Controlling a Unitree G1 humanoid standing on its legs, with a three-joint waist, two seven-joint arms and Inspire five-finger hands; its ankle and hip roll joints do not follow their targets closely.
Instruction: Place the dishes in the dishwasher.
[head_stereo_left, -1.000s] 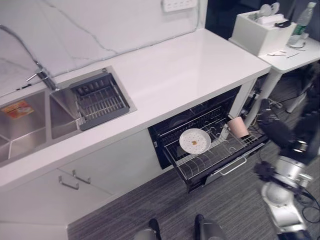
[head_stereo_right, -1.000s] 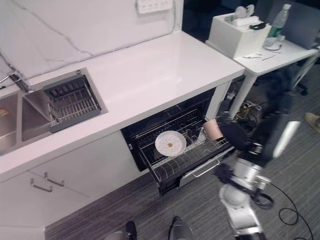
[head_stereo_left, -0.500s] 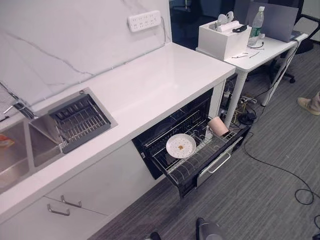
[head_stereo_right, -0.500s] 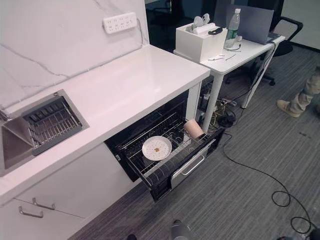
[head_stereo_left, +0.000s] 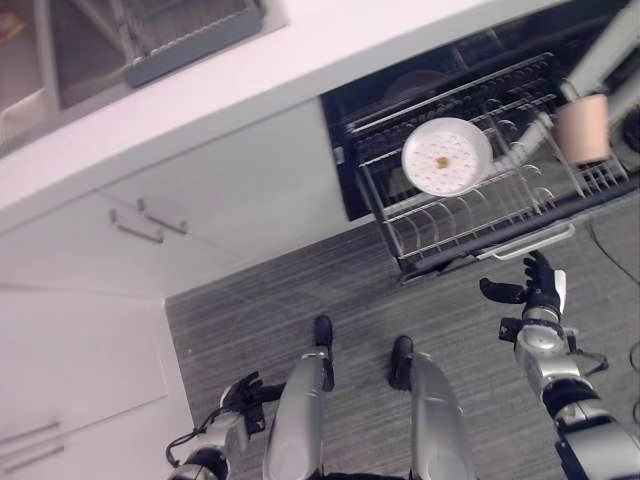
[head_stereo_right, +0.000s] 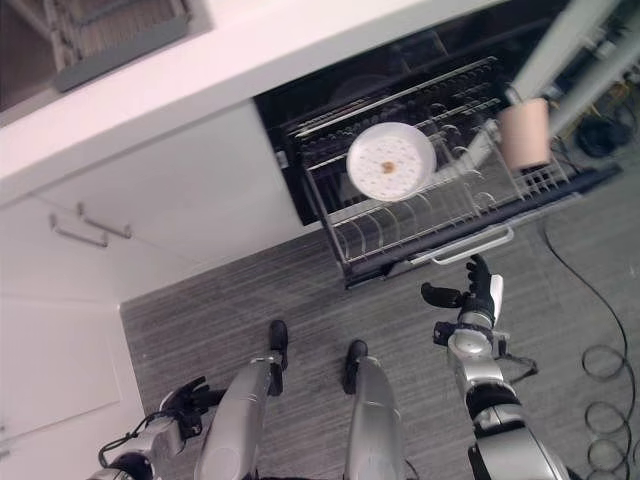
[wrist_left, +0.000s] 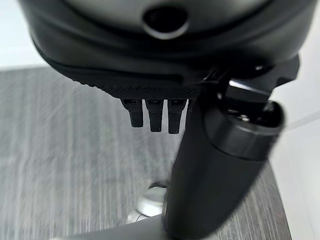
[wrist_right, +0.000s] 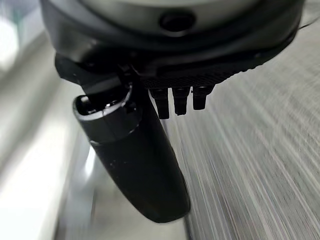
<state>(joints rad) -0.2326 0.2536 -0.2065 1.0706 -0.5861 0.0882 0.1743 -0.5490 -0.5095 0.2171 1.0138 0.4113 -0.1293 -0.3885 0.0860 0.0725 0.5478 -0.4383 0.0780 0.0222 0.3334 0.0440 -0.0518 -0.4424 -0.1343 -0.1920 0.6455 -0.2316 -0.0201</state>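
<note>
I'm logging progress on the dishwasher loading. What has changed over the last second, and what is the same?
Mostly the camera: the head has tipped down toward the floor, so the whole scene shifted. The right robot hand, near the pink cup a second ago, now hangs open below the pulled-out rack, holding nothing. The left robot hand shows low by the floor, empty. The white plate and cup sit in the rack as before.

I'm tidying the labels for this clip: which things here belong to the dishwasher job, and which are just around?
Job:
white plate, in the rack
pink cup, in the rack
pulled-out dishwasher rack
right hand, open, over the floor
left hand, open, low beside the robot

Just around:
counter
cabinet handles
sink basket
</note>
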